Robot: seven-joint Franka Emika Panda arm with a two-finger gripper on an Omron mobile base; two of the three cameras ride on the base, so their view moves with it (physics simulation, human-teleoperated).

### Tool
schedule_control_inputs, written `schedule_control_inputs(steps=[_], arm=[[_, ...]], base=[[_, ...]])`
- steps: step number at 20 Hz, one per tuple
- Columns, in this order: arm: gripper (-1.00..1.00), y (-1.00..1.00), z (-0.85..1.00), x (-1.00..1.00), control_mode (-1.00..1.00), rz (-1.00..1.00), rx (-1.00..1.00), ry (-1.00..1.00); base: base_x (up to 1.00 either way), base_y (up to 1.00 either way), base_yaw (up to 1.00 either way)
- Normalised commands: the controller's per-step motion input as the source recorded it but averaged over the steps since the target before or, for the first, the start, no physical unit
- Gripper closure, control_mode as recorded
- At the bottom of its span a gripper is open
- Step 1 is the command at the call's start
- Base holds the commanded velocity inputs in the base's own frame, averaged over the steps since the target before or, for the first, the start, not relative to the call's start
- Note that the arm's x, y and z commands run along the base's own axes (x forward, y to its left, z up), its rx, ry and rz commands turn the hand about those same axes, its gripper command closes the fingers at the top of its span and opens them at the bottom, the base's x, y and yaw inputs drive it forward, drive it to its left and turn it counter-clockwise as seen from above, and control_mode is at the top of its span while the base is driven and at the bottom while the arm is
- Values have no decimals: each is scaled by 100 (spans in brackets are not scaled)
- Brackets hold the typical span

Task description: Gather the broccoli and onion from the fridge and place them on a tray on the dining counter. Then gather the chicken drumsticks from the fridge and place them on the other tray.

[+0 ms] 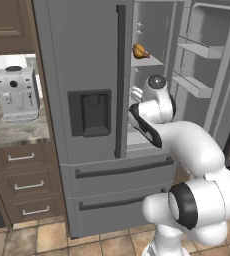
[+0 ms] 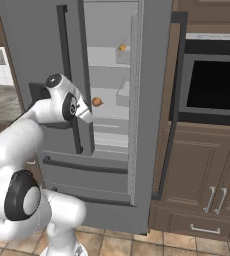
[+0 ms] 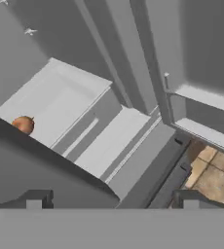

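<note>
The grey fridge [image 1: 87,75] has its right door swung open and its left door closed. My arm is still outside the open half. In the hand view my gripper [image 3: 111,199] is open, its fingertips [image 3: 33,199] far apart with nothing between them. The small round orange-brown onion [image 3: 24,124] lies on a white shelf up and to the left of the fingers, apart from them; it also lies on a shelf just beyond my hand [image 2: 97,102]. A golden-brown chicken drumstick [image 1: 140,51] rests on a higher shelf [image 2: 122,48]. The broccoli, the trays and the dining counter are out of view.
The open fridge door [image 1: 202,55] with its bins stands to the right of my arm. A coffee machine [image 1: 17,92] sits on a stone worktop over wooden drawers [image 1: 22,185] at the left. A built-in oven [image 2: 214,82] and brown cabinets [image 2: 207,175] flank the right.
</note>
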Motion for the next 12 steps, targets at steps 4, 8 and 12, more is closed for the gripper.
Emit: schedule_control_inputs(steps=[4, 8, 12], arm=[[-100, -44, -45, 100, -100, 3, 48, -10], [-100, -24, -19, 100, -100, 4, 45, -4], [-100, 0, 3, 78, -100, 7, 20, 9]], base=[[0, 0, 0], [0, 0, 0], [0, 0, 0]])
